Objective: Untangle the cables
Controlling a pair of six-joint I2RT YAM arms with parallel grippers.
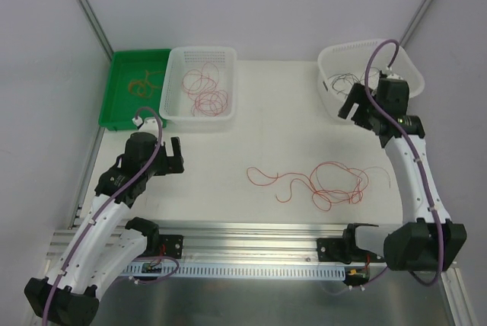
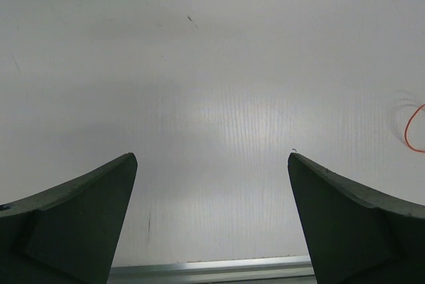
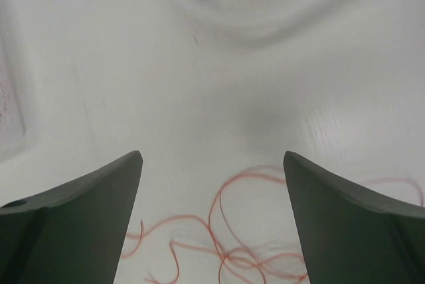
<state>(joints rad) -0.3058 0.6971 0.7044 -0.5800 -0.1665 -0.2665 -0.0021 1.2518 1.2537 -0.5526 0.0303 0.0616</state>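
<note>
The left claw (image 2: 212,158) stands wide open with nothing between its two dark fingers (image 2: 80,217). It hangs over bare white surface (image 1: 266,113) on the left side, touching no wire. The right claw (image 3: 212,156) is also spread wide and holds nothing. In the top view it sits at the near edge of the rounded white basket (image 1: 332,59) at the far right, and its wrist view looks down past the fingertips at the loose red cables (image 3: 229,231) on the surface below. Those loose red cables (image 1: 331,181) lie right of centre, between the two arms and well apart from both claws. They form one long wavy strand on the left and, beside it, a tangle of overlapping loops in which the strands are too thin to count. One red loop (image 2: 413,128) shows at the right edge of the left wrist view. There are two claws and three containers, which are one green tray (image 1: 112,94) and two white baskets. The tray holds a small curl of orange-tan cables (image 1: 143,82). The rectangular white basket (image 1: 202,122), just beside the tray, holds looped sorted red cables (image 1: 205,90). The rounded basket holds a few black cables (image 1: 346,80).
</note>
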